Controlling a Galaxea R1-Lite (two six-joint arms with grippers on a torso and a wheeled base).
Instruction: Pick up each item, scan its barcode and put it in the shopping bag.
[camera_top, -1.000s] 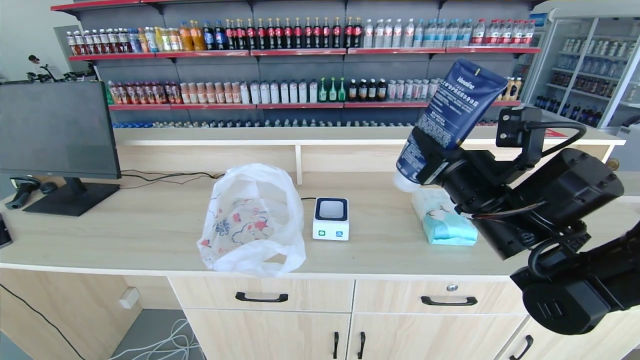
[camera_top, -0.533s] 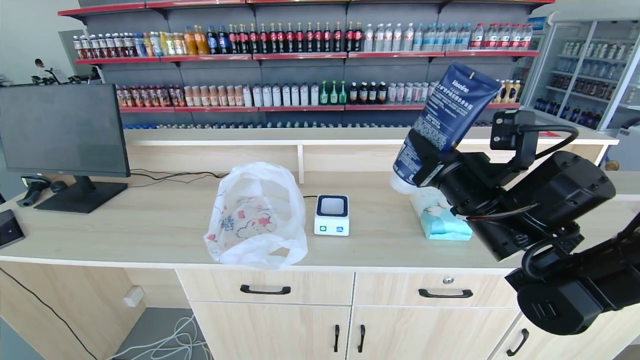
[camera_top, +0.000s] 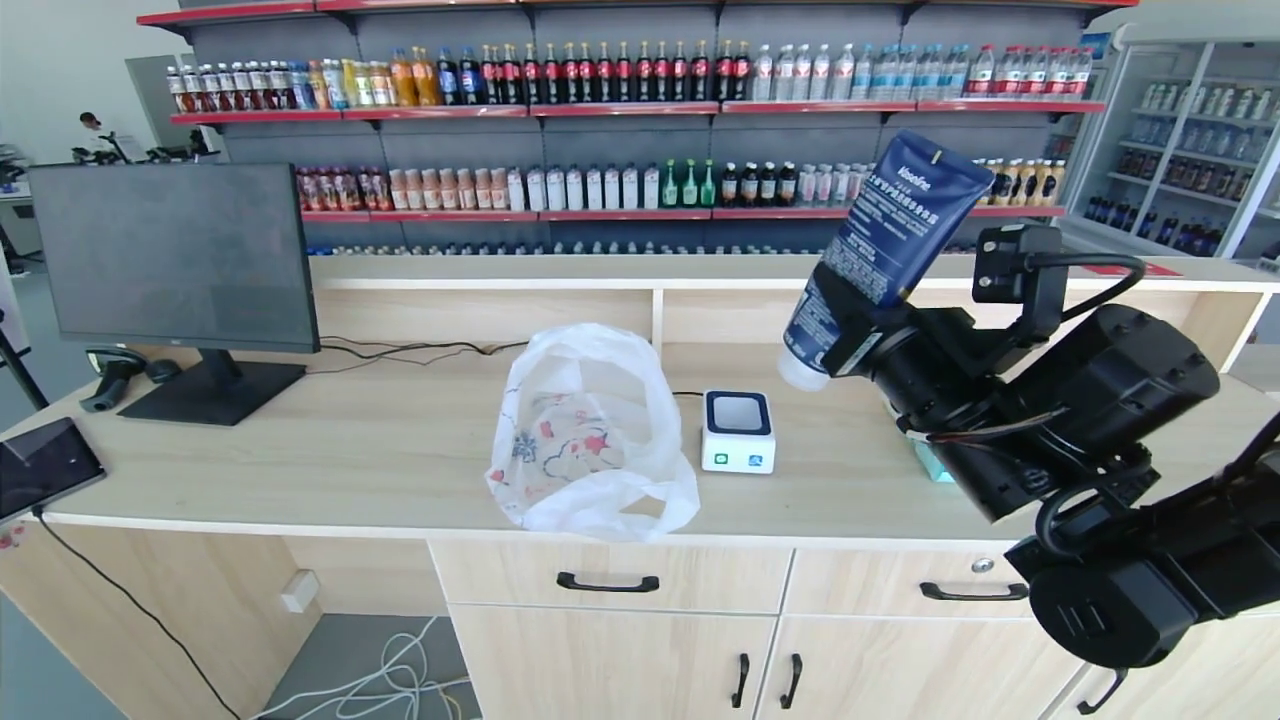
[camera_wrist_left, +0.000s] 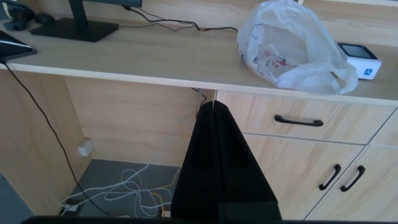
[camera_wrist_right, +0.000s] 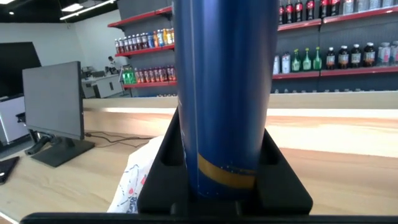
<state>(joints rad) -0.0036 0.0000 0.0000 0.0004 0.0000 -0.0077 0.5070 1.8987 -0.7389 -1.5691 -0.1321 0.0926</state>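
A shop counter (camera_top: 400, 450) stands before drink shelves. Head view: the camera has shifted. The right gripper (camera_top: 862, 345), clamped on the one tube (camera_top: 885, 240), now hangs nearer the one scanner (camera_top: 737, 445) beside the one bag (camera_top: 585, 440), so scanning looks next. Left wrist view: the left gripper (camera_wrist_left: 213, 106) is closed and empty, below the counter edge. Right wrist view: the tube sits between both jaws.
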